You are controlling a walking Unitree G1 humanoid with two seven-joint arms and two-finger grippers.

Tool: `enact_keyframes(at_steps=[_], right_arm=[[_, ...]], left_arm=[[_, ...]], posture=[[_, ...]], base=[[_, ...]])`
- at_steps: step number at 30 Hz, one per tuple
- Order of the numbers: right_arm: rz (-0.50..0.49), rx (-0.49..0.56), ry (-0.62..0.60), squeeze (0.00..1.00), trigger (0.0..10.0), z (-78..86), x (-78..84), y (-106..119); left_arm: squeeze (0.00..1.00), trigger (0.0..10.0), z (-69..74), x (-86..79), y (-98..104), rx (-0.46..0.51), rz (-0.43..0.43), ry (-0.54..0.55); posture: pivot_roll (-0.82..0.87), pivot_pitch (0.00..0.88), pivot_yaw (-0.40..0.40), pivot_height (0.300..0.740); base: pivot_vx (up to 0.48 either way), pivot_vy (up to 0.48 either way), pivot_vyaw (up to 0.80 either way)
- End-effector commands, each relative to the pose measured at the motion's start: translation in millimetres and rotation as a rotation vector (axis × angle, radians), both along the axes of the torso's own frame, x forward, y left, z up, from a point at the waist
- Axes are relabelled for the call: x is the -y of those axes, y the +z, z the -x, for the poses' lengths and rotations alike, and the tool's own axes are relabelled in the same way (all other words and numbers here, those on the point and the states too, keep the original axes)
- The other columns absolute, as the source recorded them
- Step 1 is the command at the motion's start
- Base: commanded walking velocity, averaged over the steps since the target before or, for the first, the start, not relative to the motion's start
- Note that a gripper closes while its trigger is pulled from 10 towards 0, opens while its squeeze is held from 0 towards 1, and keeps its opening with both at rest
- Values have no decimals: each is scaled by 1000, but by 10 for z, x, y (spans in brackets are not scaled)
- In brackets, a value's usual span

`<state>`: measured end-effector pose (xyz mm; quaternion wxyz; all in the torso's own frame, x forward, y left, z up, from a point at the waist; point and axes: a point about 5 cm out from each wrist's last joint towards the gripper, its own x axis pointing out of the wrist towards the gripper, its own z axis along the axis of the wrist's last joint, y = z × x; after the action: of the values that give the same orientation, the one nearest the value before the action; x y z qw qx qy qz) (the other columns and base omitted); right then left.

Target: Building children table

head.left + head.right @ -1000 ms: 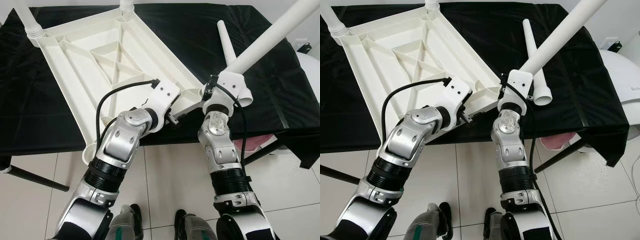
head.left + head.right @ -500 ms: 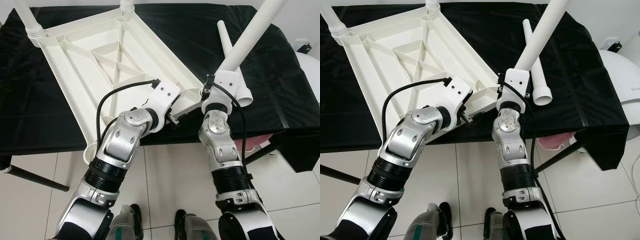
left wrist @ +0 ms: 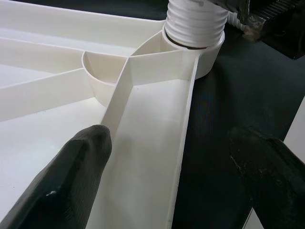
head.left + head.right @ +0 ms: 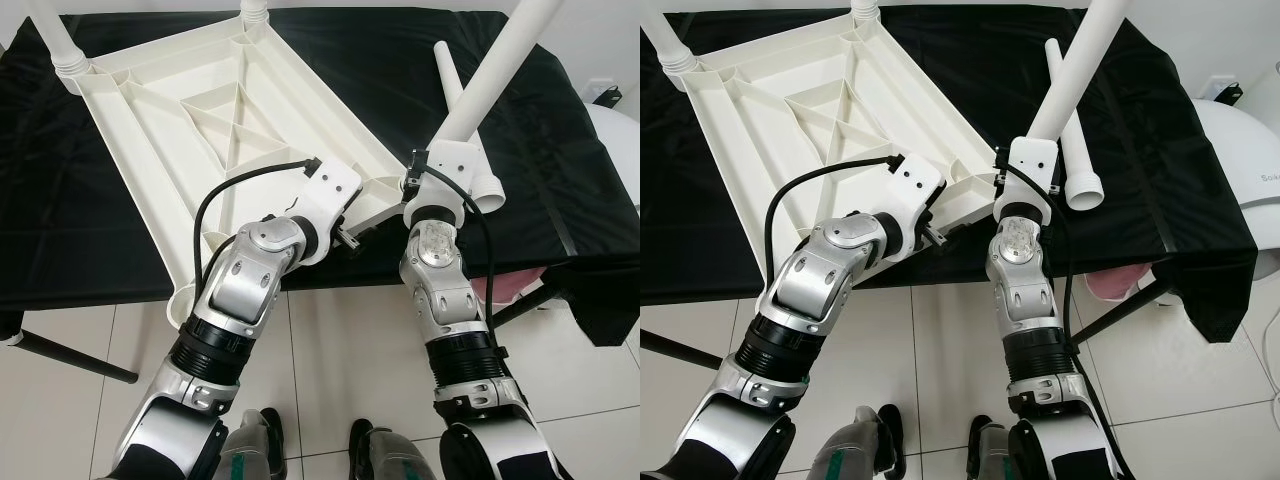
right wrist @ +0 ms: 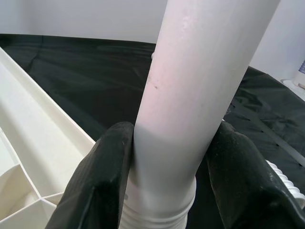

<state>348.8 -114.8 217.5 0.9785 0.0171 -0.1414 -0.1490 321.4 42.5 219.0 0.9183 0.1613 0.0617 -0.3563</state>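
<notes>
My right gripper [image 5: 164, 167] is clamped on the white table leg [image 4: 1072, 75], one black finger on each side of the tube, just above its ribbed threaded end. Over the last second I have swung that leg up: it leaned far toward two o'clock in the head views, and now it stands much steeper, pointing near one o'clock. The wrist has hardly travelled; only the tilt changed. I read that as the leg coming into line with its socket, so the threaded end can seat and turn rather than jam crooked.

In the left wrist view, that ribbed end sits in the round corner socket [image 3: 198, 52] of the upturned white tabletop [image 4: 220, 130]; whether it is fully home I cannot tell. The socket lies directly beneath my right gripper, at the tabletop's near right corner.

My left gripper [image 3: 167, 167] is spread open, straddling the tabletop's edge rail close beside that corner, one finger [image 3: 71, 176] over the ribbed underside, the other outside over the black cloth [image 4: 120, 230]. It has not shifted.

Farther out, at one o'clock from my right gripper, a spare leg [image 4: 1070, 130] lies flat on the cloth. Two fitted legs [image 4: 55, 40] rise from the tabletop's far corners, around eleven o'clock.
</notes>
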Motion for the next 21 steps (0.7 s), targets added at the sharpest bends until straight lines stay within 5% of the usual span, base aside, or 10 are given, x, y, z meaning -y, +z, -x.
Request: enact_keyframes(at_steps=[1, 20, 21], right_arm=[[14, -85, -34, 0, 10000, -1, 83, -195], [59, -28, 18, 0, 10000, -14, 78, -84], [57, -28, 23, 145, 10000, -14, 76, -87]], left_arm=[[0, 10000, -11, -1, 22, 30, -2, 62], [0, 10000, -32, -14, 43, 35, 1, 68], [0, 10000, -34, -14, 46, 36, 0, 68]], posture=[[-56, 209, -12, 740], [-61, 215, -15, 740], [-61, 215, -13, 740]], base=[[0, 0, 0], [0, 0, 0], [0, 0, 0]])
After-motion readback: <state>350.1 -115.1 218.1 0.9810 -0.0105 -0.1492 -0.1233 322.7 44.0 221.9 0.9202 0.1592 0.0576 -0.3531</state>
